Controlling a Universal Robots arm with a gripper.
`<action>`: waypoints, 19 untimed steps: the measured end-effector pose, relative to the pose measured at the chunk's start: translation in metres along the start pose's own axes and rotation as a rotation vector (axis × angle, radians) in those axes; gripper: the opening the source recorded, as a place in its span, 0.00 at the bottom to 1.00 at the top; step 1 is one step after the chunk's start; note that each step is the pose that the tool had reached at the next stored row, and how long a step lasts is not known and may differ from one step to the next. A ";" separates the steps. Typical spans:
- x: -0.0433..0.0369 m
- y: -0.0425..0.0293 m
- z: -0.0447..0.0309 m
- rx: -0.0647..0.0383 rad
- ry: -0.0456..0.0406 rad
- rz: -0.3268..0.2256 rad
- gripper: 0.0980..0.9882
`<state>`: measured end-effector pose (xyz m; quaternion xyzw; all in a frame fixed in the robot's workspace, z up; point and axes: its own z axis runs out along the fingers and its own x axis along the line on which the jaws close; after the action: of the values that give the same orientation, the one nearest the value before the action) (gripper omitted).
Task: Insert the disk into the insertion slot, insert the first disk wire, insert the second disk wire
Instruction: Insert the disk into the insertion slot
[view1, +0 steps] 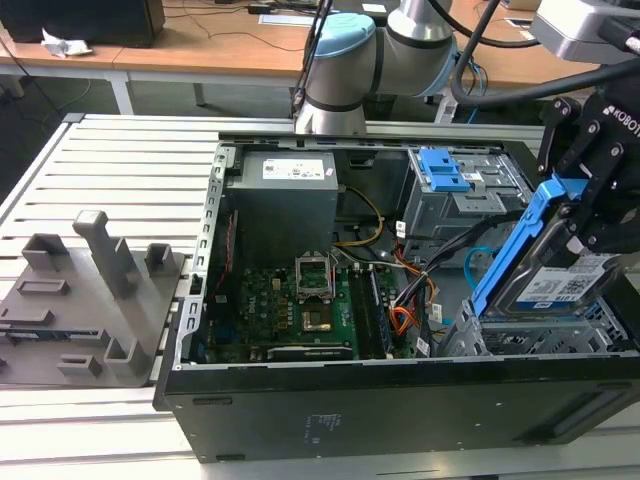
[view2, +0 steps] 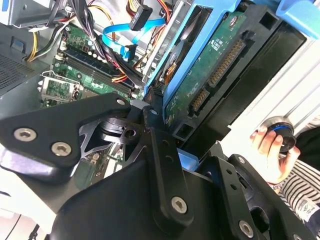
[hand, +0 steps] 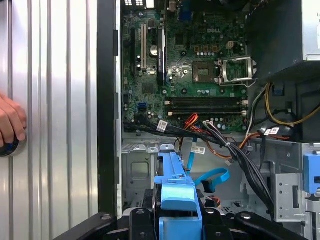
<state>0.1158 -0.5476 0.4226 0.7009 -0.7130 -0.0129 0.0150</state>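
Gripper (view1: 575, 215) jaws clamp the blue carrier (view1: 511, 250) of the disk (view1: 556, 287), held tilted over the insertion slot (view1: 520, 338) at lower right of the exterior view. Disk judged rigid, moderately heavy, shock-sensitive; grip the carrier edges, never the exposed circuit board (view2: 215, 65)

Arm (view1: 345, 60) comes in from behind the computer case (view1: 400, 400) and reaches over its end on the exterior view's right. Wrist sits above that end, claw (view1: 572, 212) pointing down into the case. Jaws are clamped on the disk (view1: 565, 288), which hangs tilted.
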 end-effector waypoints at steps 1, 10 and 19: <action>0.0000 0.0000 0.0012 0.000 0.0000 0.000 0.30; 0.0000 -0.0008 0.0201 0.000 0.0000 0.000 0.30; 0.0000 -0.0012 0.0313 0.000 0.0001 0.000 0.30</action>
<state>0.1158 -0.5477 0.3913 0.7009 -0.7130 -0.0130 0.0152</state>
